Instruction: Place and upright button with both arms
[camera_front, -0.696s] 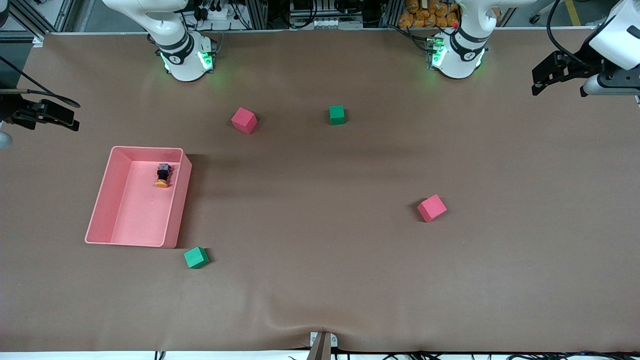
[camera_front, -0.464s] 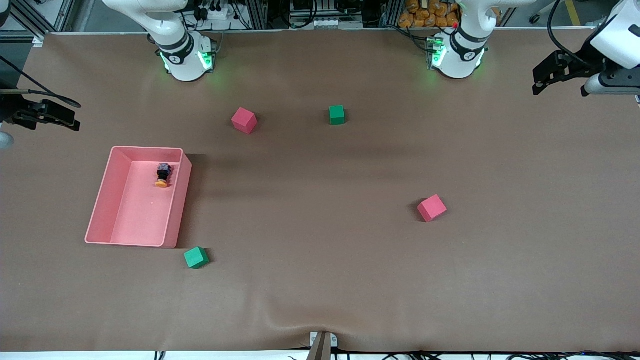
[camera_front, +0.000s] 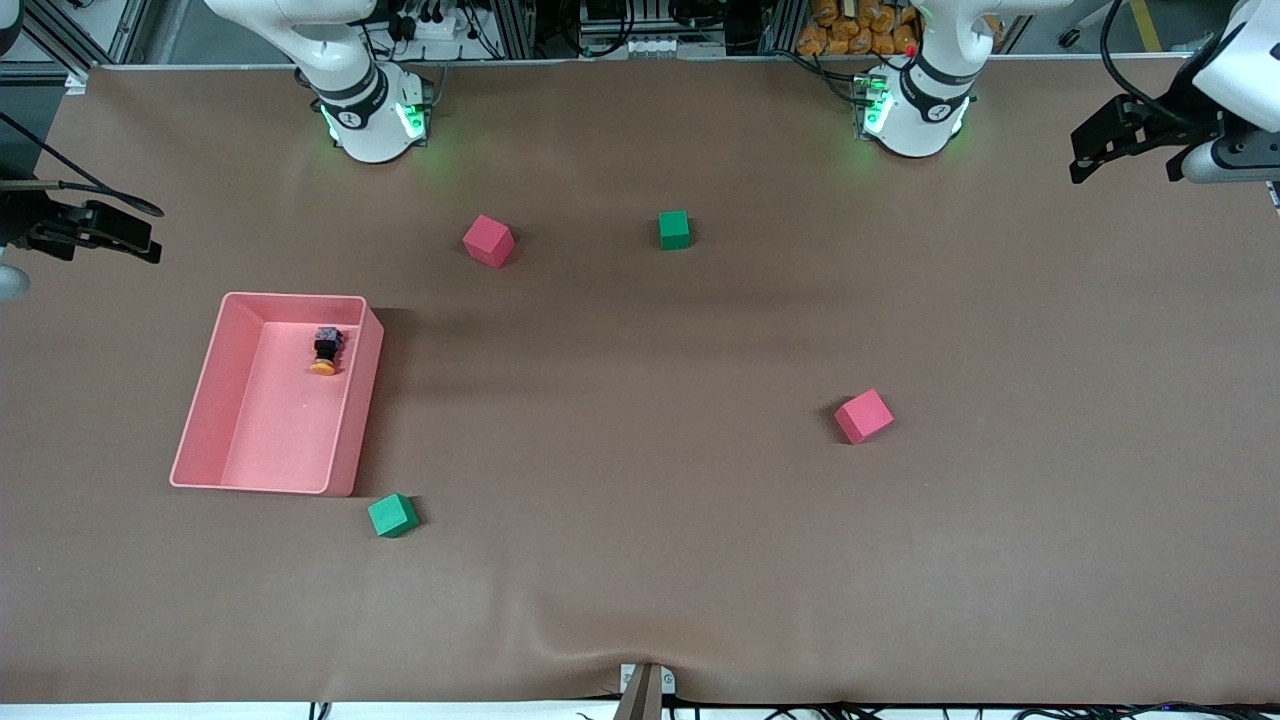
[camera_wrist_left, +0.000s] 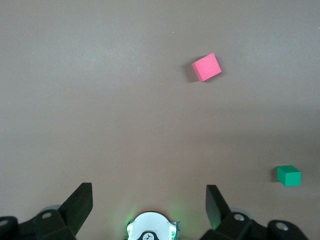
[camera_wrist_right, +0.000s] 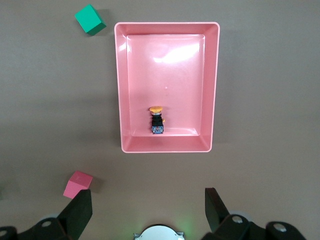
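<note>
Nothing's started yet imo. The button lies on its side in the pink tray, at about 9 o'clock on the table. Left gripper and right gripper hover high, fingers spread, empty. Picking and uprighting remain.

Glossy plastic pink tray, matt brown table cover, poss. paper.

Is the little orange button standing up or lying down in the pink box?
Lying down. The small orange-capped black push-button rests on its side on the pink plastic tray floor, cap pointing sideways.
</note>
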